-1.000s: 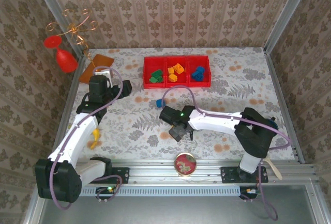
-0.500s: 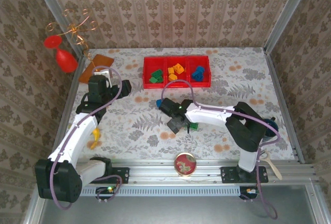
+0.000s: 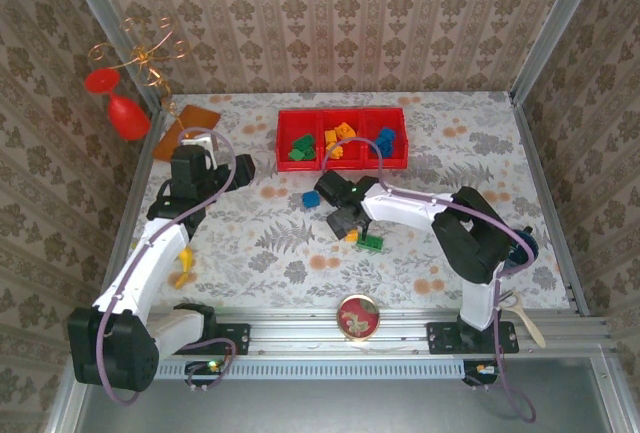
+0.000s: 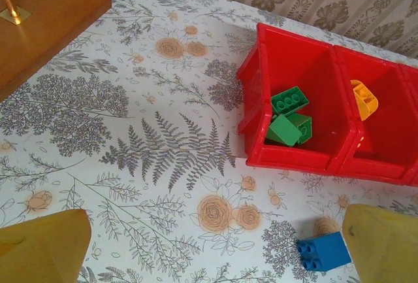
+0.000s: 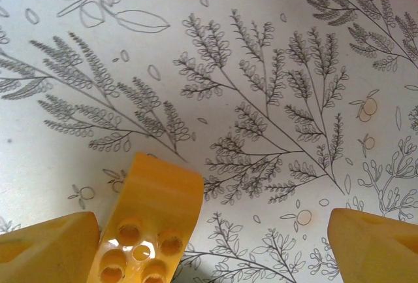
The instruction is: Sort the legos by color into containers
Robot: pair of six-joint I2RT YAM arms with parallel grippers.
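The right fingers (image 5: 375, 244) are found spread astride an orange-yellow brick (image 5: 153, 224) lying on the bench (image 5: 261, 67), evidently set for pickup; nothing is grasped. The left fingers (image 4: 39, 247) are released, a blue brick (image 4: 323, 250) lying beside one, near the red containers (image 4: 287, 159).

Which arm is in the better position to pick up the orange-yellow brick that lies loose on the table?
Right, most likely. The orange-yellow brick sits between the jaws of the open right tool. The left tool, also open, hangs off to the left, with the blue brick nearer to it.
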